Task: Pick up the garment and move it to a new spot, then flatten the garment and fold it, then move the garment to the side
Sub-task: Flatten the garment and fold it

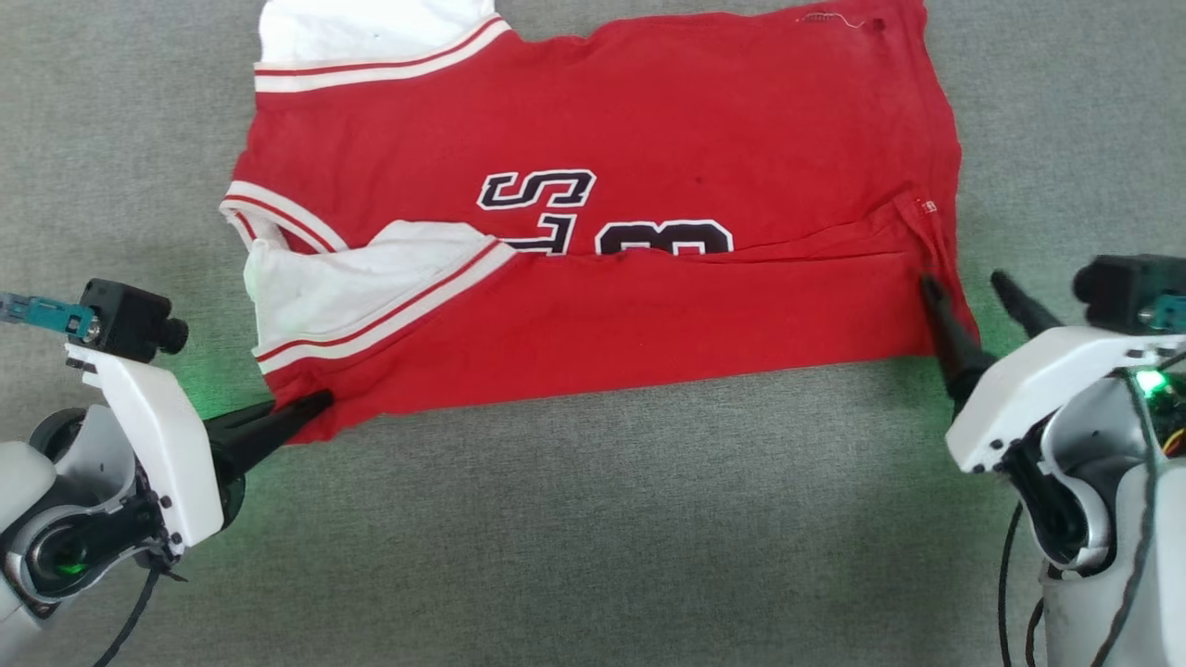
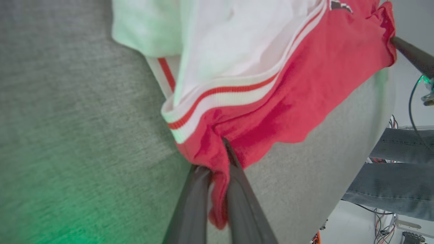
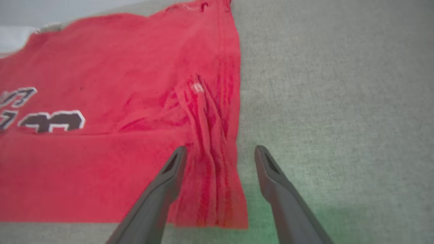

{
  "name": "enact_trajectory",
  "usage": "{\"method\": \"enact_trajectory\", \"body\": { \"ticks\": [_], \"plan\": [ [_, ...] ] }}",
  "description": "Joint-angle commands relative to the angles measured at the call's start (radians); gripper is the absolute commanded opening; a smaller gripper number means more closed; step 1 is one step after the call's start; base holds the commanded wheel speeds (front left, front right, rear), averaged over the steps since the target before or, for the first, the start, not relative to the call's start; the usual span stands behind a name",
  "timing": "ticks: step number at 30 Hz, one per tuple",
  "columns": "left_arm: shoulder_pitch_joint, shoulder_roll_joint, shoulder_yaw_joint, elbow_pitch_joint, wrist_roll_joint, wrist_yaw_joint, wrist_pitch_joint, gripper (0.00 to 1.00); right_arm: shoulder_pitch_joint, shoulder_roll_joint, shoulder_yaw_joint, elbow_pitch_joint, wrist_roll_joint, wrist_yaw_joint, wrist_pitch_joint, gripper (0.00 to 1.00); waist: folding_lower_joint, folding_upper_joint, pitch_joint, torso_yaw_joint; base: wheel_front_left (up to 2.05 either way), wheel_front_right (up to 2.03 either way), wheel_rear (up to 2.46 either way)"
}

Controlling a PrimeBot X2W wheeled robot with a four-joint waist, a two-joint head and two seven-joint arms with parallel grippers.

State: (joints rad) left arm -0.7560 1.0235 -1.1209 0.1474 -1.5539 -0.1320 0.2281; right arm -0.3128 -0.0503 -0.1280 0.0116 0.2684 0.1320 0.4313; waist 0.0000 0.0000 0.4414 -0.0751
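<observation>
With the red jersey (image 1: 649, 120) lying partly folded on the grey tabletop (image 1: 593, 519), the left gripper (image 1: 318, 403) is pinched on its near-left corner and the right gripper (image 1: 964, 281) stands wide astride the near-right corner, which it should clamp before the 2 corners lift level together.

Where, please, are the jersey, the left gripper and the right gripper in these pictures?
jersey (image 1: 649, 120): head view, on its red body above the lettering.
left gripper (image 2: 213, 161): left wrist view, between its fingertips, shut on the jersey's corner.
right gripper (image 3: 220, 149): right wrist view, between its open fingertips.
</observation>
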Motion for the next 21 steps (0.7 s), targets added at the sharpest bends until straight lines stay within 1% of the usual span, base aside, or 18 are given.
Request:
{"method": "enact_trajectory", "body": {
  "ticks": [1,2,3,5,7,8,11,12,13,15,21],
  "plan": [
    [0.017,-0.020,-0.021,-0.004,-0.001,0.003,0.004,0.00,0.011,0.000,0.006,-0.007,-0.011,-0.002,0.027,1.00,0.0000,0.0000,0.002,-0.003,0.00,0.00,0.00],
    [0.018,-0.016,-0.020,-0.006,-0.001,0.003,0.001,0.00,0.013,0.000,0.013,-0.015,-0.028,-0.002,0.063,1.00,0.0000,0.0000,0.003,-0.004,0.00,0.00,0.00],
    [0.018,-0.012,-0.021,-0.013,0.005,0.003,-0.004,0.00,0.011,0.000,0.024,-0.036,-0.057,-0.002,0.145,1.00,0.0000,0.0000,0.004,-0.003,0.00,0.00,0.00],
    [0.018,-0.013,-0.021,-0.021,0.006,0.003,-0.009,0.00,0.004,-0.005,0.034,-0.052,-0.076,-0.002,0.222,1.00,0.0000,0.0000,0.006,-0.001,0.00,0.00,0.00],
    [0.016,-0.015,-0.022,-0.027,0.008,0.003,-0.013,0.00,-0.013,-0.008,0.034,-0.058,-0.083,-0.002,0.278,1.00,0.0000,0.0000,0.008,0.005,0.00,0.00,0.00],
    [0.016,-0.015,-0.022,-0.027,0.008,0.003,-0.013,0.00,-0.013,-0.008,0.034,-0.058,-0.083,-0.002,0.278,1.00,0.0000,0.0000,0.008,0.005,0.00,0.00,0.00],
    [0.007,-0.027,-0.019,-0.029,0.008,0.003,-0.026,0.00,-0.022,-0.013,0.031,-0.037,-0.096,-0.002,0.345,1.00,0.0000,0.0000,0.012,0.019,0.00,0.00,0.00],
    [0.000,-0.038,-0.021,-0.027,0.014,0.003,-0.036,0.00,-0.025,-0.016,0.026,-0.024,-0.103,-0.002,0.369,0.03,0.0000,0.0000,0.011,0.030,0.00,0.00,0.00],
    [0.001,-0.043,-0.023,-0.028,0.017,0.003,-0.038,0.00,-0.026,-0.017,0.019,-0.021,-0.106,-0.002,0.374,0.00,0.0000,0.0000,0.010,0.035,0.00,0.00,0.00],
    [0.006,-0.042,-0.025,-0.033,0.020,0.003,-0.053,0.00,-0.024,-0.017,0.012,-0.018,-0.098,-0.002,0.378,0.00,0.0000,0.0000,0.005,0.043,0.00,0.00,0.00],
    [0.069,-0.010,-0.020,-0.098,0.000,0.002,-0.142,0.00,0.023,-0.028,-0.007,-0.064,-0.071,-0.002,0.370,0.00,0.0000,0.0000,-0.025,0.059,0.00,0.00,0.00]
  ]
}}
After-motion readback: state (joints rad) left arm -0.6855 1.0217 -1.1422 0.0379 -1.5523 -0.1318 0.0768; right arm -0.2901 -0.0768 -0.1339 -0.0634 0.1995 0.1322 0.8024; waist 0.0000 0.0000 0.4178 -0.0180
